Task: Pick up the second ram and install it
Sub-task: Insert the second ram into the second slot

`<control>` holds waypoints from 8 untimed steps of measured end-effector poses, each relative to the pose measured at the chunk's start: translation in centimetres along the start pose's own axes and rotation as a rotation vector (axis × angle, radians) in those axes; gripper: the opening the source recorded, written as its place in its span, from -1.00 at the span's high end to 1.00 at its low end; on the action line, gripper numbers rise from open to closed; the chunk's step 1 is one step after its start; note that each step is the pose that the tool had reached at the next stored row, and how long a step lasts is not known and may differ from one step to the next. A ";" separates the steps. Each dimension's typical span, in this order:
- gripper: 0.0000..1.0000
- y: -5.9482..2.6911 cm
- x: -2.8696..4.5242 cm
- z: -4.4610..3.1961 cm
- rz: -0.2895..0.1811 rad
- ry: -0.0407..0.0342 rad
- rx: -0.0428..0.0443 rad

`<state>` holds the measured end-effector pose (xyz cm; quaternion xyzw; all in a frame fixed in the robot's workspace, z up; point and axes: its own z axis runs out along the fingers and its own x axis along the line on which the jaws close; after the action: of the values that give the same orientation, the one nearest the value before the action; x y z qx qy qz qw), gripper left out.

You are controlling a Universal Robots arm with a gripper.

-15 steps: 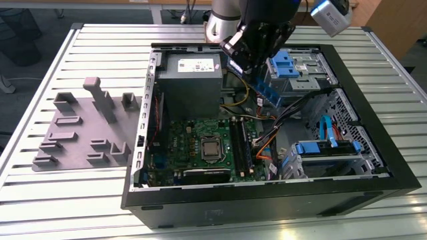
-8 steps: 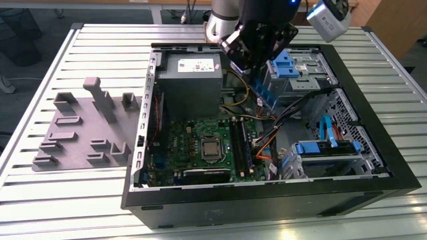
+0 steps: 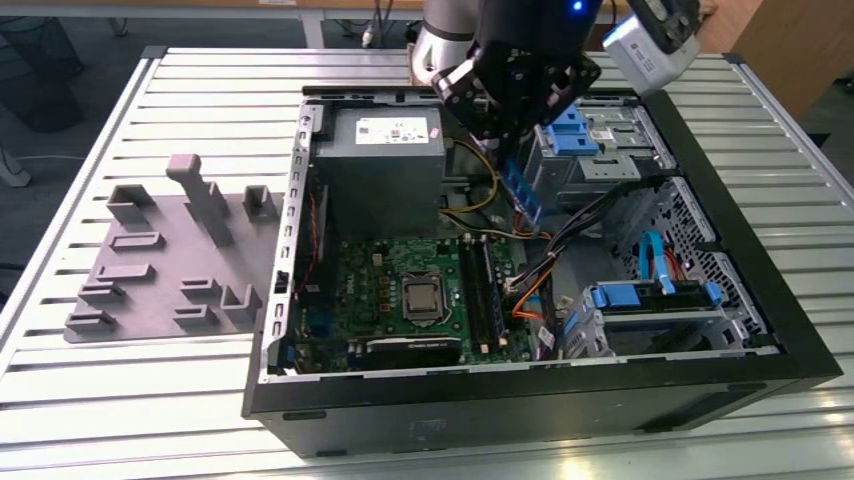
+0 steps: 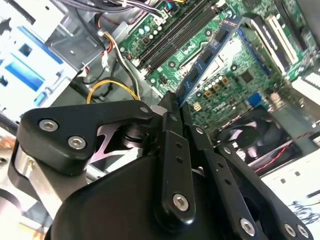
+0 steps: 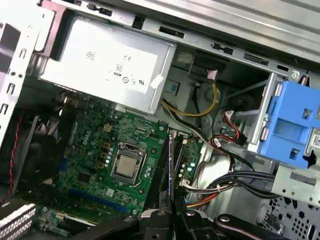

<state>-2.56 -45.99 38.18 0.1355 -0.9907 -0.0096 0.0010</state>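
Note:
My gripper [image 3: 510,150] hangs over the open computer case [image 3: 747,330], shut on the second ram [image 3: 523,195]. The ram is a thin blue stick held on edge, pointing down above the motherboard [image 3: 400,290]. In the second wrist view the black fingers [image 4: 172,125] clamp one end of the second ram [image 4: 210,55], whose dark chips show. Seen edge-on in the first wrist view, the second ram [image 5: 171,170] stands above the long black memory slots [image 5: 160,172] beside the processor [image 5: 127,166]. It is clear of the memory slots [image 3: 478,285].
A grey power supply [image 3: 380,165] fills the case's far corner. Blue drive-bay latches [image 3: 567,130] [image 3: 654,295] and bundled cables [image 3: 587,215] crowd the exterior view's right side. A grey parts fixture [image 3: 160,255] lies on the slatted table [image 3: 134,400] outside the case.

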 end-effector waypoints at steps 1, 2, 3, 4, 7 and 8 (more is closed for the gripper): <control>0.73 0.00 0.00 0.03 0.018 -0.0004 0.0000; 0.73 0.00 0.00 0.05 0.037 -0.0007 0.0000; 0.73 0.00 0.00 0.08 0.054 -0.0010 0.0000; 0.73 0.00 0.00 0.11 0.072 -0.0014 0.0000; 0.73 0.00 0.00 0.19 0.128 -0.0025 0.0000; 0.73 0.00 0.00 0.22 0.145 -0.0028 0.0001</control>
<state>-2.56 -45.99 37.96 0.0632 -0.9980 -0.0096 0.0003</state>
